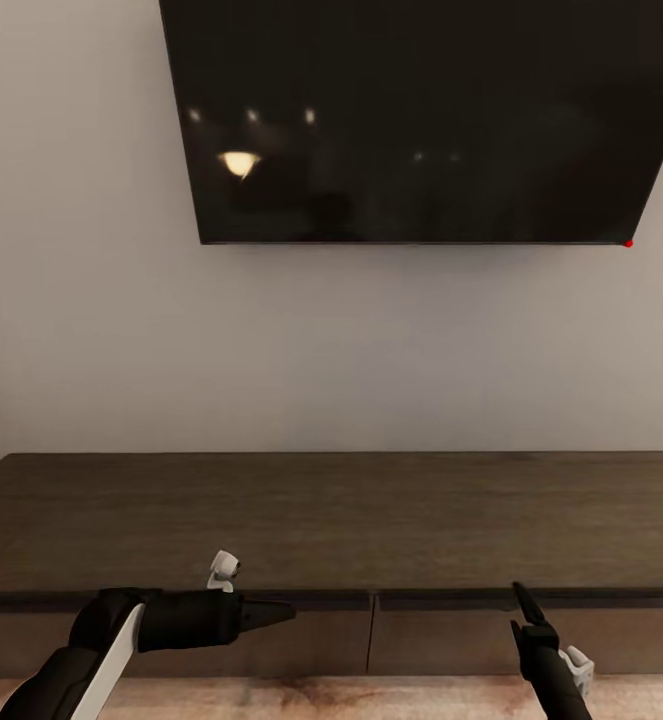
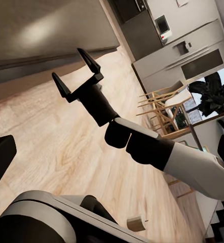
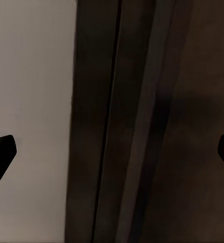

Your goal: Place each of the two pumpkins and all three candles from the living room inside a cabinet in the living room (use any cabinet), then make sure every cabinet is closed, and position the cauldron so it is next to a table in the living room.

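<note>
The long dark-brown cabinet (image 1: 331, 510) stands against the wall in front of me, its drawer fronts (image 1: 441, 640) flush, with a seam between them. My left gripper (image 1: 271, 612) hangs before the left drawer front, level with the top edge and pointing sideways; its fingertips sit wide apart at the edges of the left wrist view, so it is open and empty. The right gripper (image 1: 519, 595) (image 2: 67, 62) points up at the cabinet's front edge (image 3: 142, 126), open, nothing between its fingers. A candle lies on the wood floor; the pumpkins, other candles, cauldron and table are out of view.
A large black TV (image 1: 421, 120) hangs on the pale wall above the cabinet. Light wood floor (image 2: 51, 131) runs back to grey kitchen units (image 2: 188, 50), wooden chairs (image 2: 162, 109) and a potted plant (image 2: 213, 93).
</note>
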Motion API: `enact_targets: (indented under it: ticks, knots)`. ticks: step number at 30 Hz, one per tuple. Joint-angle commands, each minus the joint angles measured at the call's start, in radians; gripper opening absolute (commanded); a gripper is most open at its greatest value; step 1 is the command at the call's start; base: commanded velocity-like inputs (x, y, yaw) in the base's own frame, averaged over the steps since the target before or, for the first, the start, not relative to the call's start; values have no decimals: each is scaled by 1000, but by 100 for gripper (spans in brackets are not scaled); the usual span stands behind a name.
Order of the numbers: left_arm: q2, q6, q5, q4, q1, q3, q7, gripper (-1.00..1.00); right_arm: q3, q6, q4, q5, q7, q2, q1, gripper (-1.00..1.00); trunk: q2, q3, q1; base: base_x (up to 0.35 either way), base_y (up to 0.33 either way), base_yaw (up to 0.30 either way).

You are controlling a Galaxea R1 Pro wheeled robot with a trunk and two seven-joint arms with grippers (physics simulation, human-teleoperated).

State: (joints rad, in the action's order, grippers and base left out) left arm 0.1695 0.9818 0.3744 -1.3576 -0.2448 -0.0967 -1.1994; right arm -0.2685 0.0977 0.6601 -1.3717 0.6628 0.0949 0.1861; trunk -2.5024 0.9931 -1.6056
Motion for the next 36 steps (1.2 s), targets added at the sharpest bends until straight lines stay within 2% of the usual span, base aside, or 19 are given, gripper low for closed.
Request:
enact_targets:
  ticks: [1,13,36]
  knots:
    - [1,7,4,0,-1,-1,0,100,-1,10,-1,-10,3,1,1,100,0,1,0,14,0,0]
    - [1,6,4,0,-1,-2,0,100,-1,10,-77,-9,4,2,40,100,0,1,0,2,0,0]
    - [1,7,3,0,-1,-3,0,100,-1,11,-80,-6,7,2,42,100,0,1,0,12,0,0]
